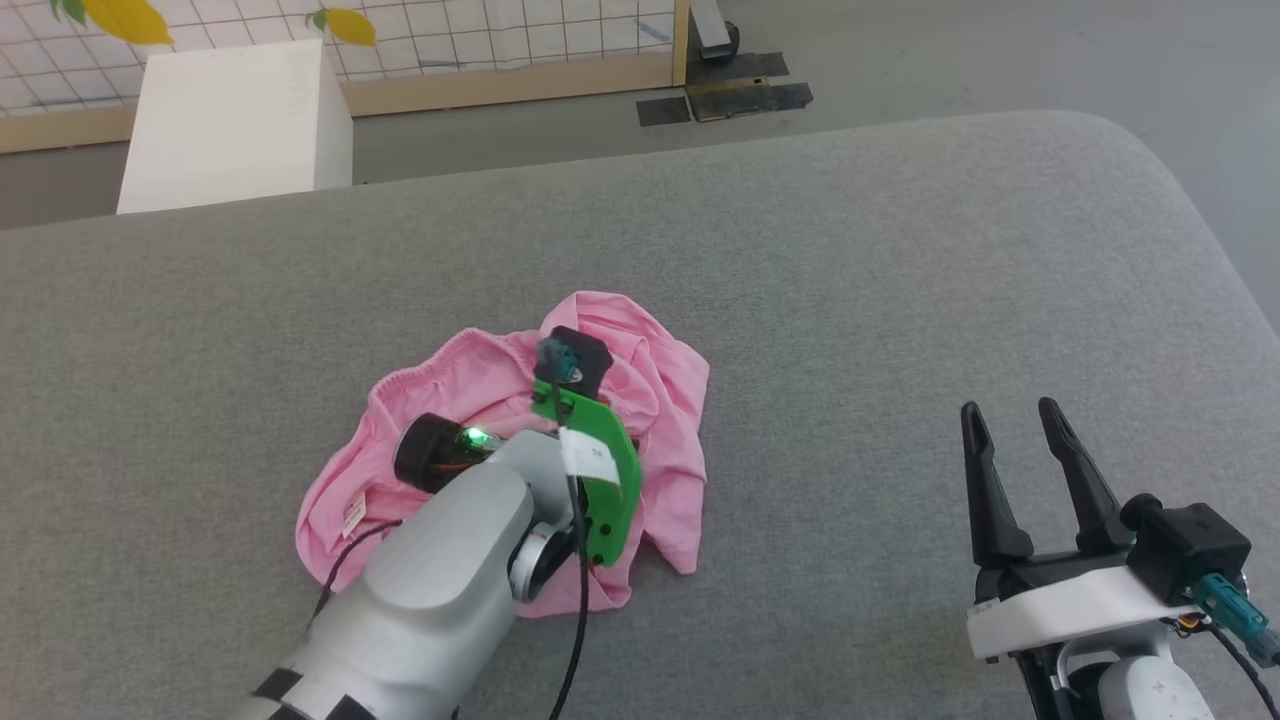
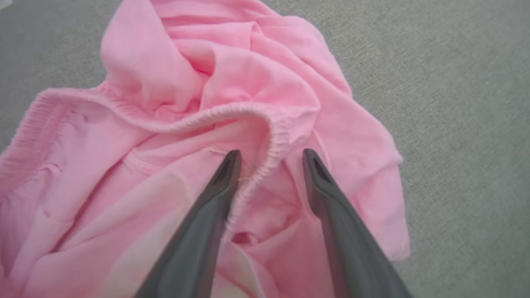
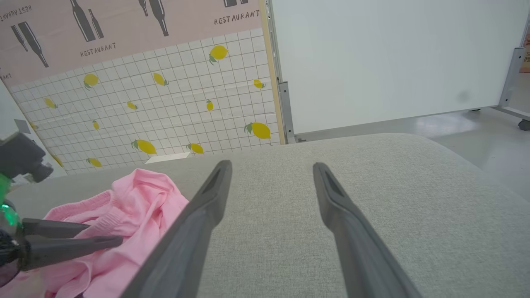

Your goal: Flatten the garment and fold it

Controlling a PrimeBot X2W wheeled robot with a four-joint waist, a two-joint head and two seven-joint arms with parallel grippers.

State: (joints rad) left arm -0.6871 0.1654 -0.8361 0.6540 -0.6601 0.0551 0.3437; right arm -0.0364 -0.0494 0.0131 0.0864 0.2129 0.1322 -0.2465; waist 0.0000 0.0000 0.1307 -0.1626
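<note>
A broad grey woven-fabric surface with a rounded corner (image 1: 850,300) spans the head view. Past its far edge, in the upper left of the frame, stands a plain white box (image 1: 235,125), and behind it a white tiled wall printed with yellow lemons (image 3: 165,103). Black tape patches (image 1: 730,95) lie on the floor at upper centre. The right wrist view also shows a white panel on a metal frame (image 3: 393,62) in its upper right.

The left arm's pale grey forearm (image 1: 450,570) and green wrist bracket (image 1: 610,480) lie over the garment's middle and hide much of it in the head view.

The light pink thin cotton shorts (image 1: 660,400) sit left of centre on the grey surface, crumpled into a loose heap with folds overlapping. The gathered elastic waistband (image 2: 232,114) curls in a loop across the left wrist view, and a small white label (image 1: 353,515) shows at the heap's lower left edge.

The left gripper (image 2: 271,155) is spread apart, one finger on each side of the raised waistband fold, tips down at the cloth. The right gripper (image 1: 1008,410) sits at the lower right, well apart from the shorts, its fingers parted and empty over bare grey fabric
</note>
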